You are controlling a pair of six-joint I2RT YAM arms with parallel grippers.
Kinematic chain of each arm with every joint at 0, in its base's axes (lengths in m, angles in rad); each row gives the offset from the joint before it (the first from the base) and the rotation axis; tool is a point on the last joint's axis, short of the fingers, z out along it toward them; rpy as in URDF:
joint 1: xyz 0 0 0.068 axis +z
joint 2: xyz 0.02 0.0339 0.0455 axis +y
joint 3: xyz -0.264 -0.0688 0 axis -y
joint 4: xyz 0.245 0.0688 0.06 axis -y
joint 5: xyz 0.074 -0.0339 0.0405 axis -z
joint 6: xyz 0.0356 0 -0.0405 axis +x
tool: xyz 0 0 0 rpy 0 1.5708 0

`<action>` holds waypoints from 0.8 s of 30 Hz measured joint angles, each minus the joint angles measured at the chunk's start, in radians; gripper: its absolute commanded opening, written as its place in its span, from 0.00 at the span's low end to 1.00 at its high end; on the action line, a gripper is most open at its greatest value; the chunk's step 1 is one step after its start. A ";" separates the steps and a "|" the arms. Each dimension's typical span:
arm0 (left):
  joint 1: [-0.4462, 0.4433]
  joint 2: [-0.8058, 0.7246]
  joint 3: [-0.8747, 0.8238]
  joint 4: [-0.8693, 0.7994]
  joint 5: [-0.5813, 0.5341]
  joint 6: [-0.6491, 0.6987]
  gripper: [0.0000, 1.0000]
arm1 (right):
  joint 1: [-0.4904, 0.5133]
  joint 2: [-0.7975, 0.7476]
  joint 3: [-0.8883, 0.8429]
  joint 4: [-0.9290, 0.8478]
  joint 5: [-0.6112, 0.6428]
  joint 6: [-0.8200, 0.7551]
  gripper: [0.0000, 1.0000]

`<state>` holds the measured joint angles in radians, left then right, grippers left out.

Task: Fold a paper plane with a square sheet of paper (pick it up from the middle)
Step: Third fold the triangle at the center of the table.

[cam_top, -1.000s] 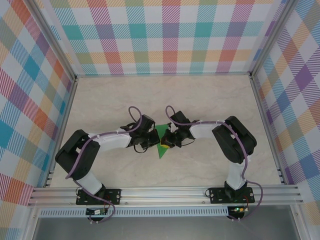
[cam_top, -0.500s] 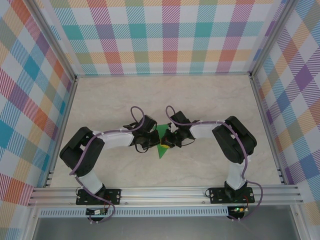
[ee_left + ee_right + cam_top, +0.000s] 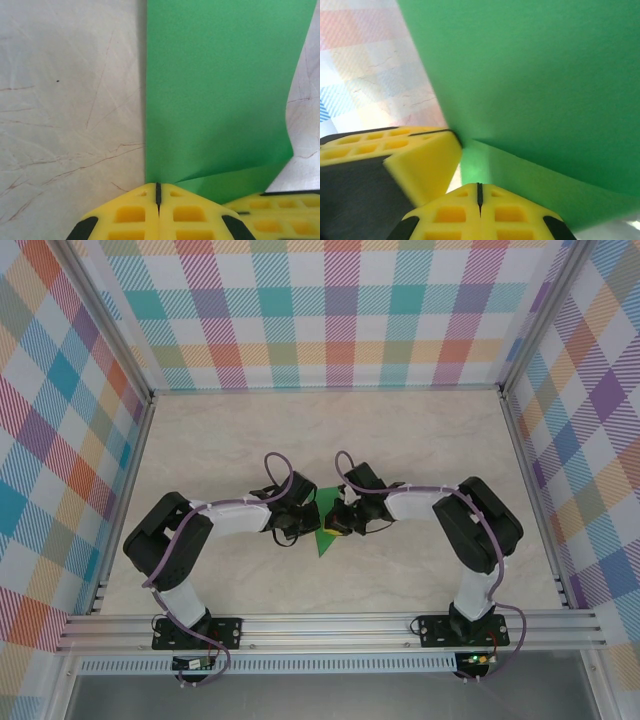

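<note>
2 arms are bolted to a metal rail [image 3: 330, 625] at the near edge of the desk [image 3: 420, 440]. The left arm [image 3: 165, 545] and the right arm [image 3: 478, 530] both bend inward toward the middle. There the left fingers [image 3: 303, 524] and the right fingers [image 3: 336, 526] come close together over the green paper [image 3: 324, 540], which sits near the centre of the desk, a little toward the near side. From above, it shows as a narrow shape between the 2 wrists, with 1 point toward the rail and a broad edge toward the far wall. In the left wrist view, the left fingers [image 3: 158, 205] are pressed together, and the paper [image 3: 215, 90] rises from their tips with a straight left edge and a lifted fold low on its right side. The tips of the right fingers [image 3: 272, 207] show just beside that fold. In the right wrist view, the right fingers [image 3: 478, 207] are likewise closed, with the paper [image 3: 535, 85] running into their seam, and the left fingers [image 3: 415, 160] almost touch them. Both pairs look pinched on the paper's lower edge. Beyond them lies bare marbled desk, and past it stands a wall of coloured checks [image 3: 330, 310].
</note>
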<state>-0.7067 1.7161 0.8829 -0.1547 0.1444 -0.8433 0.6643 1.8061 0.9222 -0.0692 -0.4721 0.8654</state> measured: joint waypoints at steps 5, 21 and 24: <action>-0.005 0.000 0.004 -0.008 -0.012 0.004 0.00 | -0.012 -0.044 0.000 0.006 -0.014 -0.045 0.00; -0.012 0.034 0.080 -0.132 -0.053 0.030 0.00 | -0.072 0.011 -0.050 0.023 -0.011 -0.115 0.00; -0.012 0.039 0.087 -0.142 -0.054 0.029 0.00 | -0.086 -0.010 -0.075 0.030 -0.003 -0.123 0.00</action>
<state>-0.7189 1.7550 0.9695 -0.2966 0.0906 -0.8139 0.5781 1.7962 0.8471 -0.0395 -0.4755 0.7422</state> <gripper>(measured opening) 0.040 0.045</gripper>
